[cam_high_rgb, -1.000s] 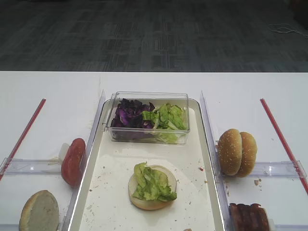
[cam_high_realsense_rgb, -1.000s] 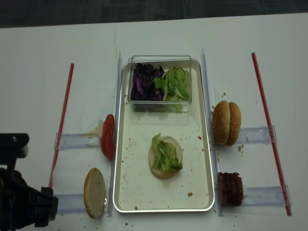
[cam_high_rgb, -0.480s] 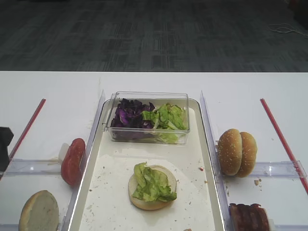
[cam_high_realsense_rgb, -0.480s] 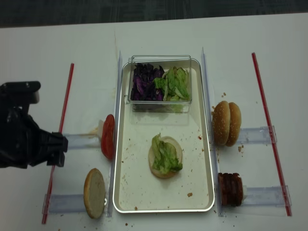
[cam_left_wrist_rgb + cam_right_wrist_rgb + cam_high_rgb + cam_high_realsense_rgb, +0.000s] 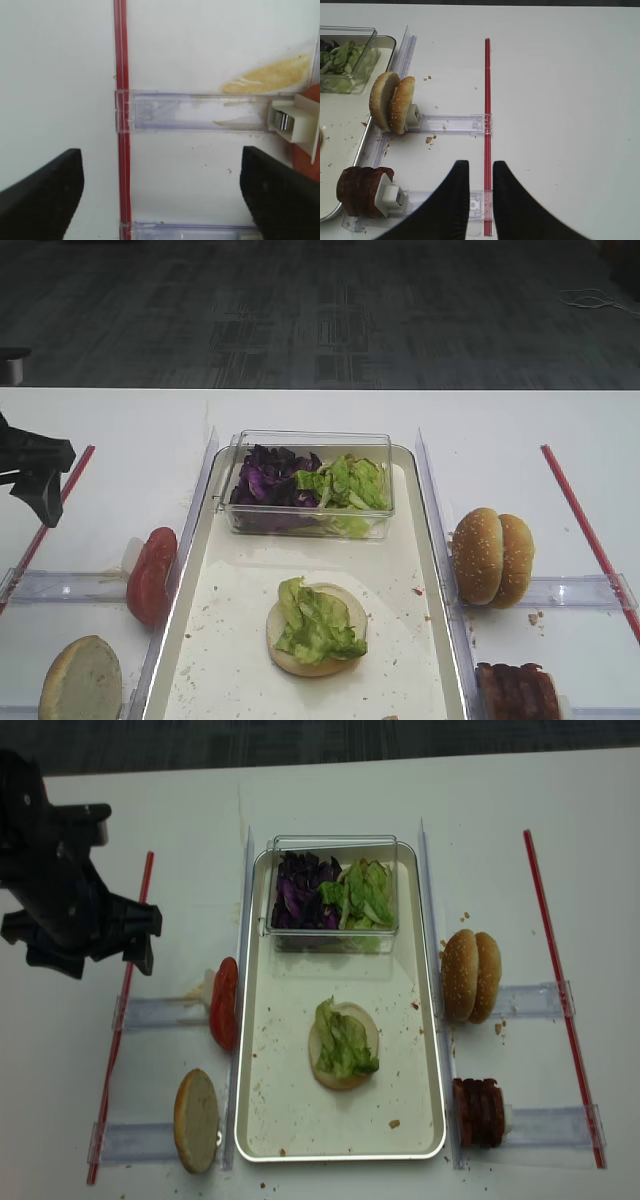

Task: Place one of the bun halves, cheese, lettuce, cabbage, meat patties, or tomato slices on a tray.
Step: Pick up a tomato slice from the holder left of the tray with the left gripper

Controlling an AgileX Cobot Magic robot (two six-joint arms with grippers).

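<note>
Hovering above the white tabletop, the black left gripper (image 5: 88, 952) has its fingers (image 5: 42, 192) spread wide with nothing between them; a thin red strip (image 5: 120, 100) runs between them and a clear plastic rail (image 5: 195, 110) crosses it just ahead of the tips. Beyond the right-hand finger, at the rail's far end, the red glossy tomato slices (image 5: 224, 1004) stand on edge against a small white block, their flat faces turned along the rail.

Further that way lies the large off-white rectangular tray (image 5: 265, 1110) with rounded corners and a raised silvery rim, its long axis running from the near table edge to the far one, its floor speckled with crumbs. On it rests a pale round bun half (image 5: 343, 1045), cut face up, topped with a crinkly light-green lettuce leaf (image 5: 340, 1038). A small clear plastic box (image 5: 333, 935) at the tray's far end holds shredded dark purple cabbage (image 5: 298, 892) beside more lettuce.

The black right gripper (image 5: 476, 197) shows its curved fingers only narrowly apart, empty, straddling another red strip. Left of them stand two sesame-seeded golden bun halves (image 5: 391, 102) on edge, and nearer, ridged dark reddish-brown meat patties (image 5: 360, 191), also upright.
</note>
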